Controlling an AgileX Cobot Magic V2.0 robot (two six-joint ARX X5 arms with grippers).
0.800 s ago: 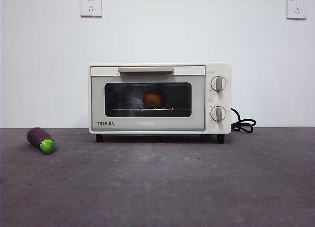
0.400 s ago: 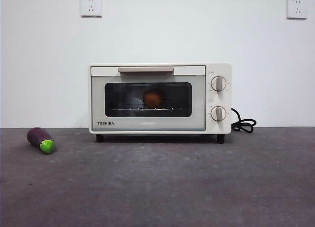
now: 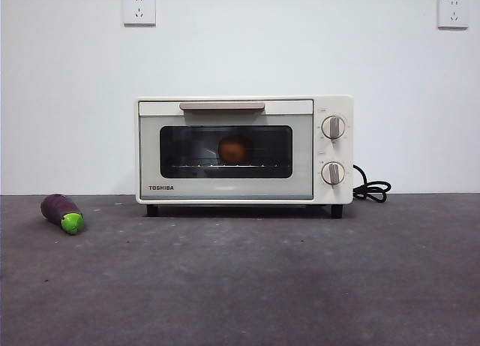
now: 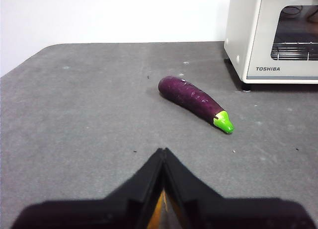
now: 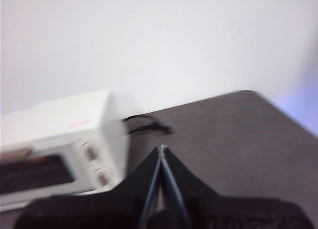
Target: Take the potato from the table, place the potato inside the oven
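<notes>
Shut oven (image 3: 244, 151) door (image 3: 225, 157) has the potato (image 3: 235, 149) behind it.

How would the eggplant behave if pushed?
The eggplant lies on its side on the table, rounded and tapered, so it would probably roll in a curve. Its glossy skin looks slippery. It seems small, likely light.

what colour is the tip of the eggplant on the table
Bright green; the rest of the eggplant is dark purple. Clearest in the left wrist view.
</notes>
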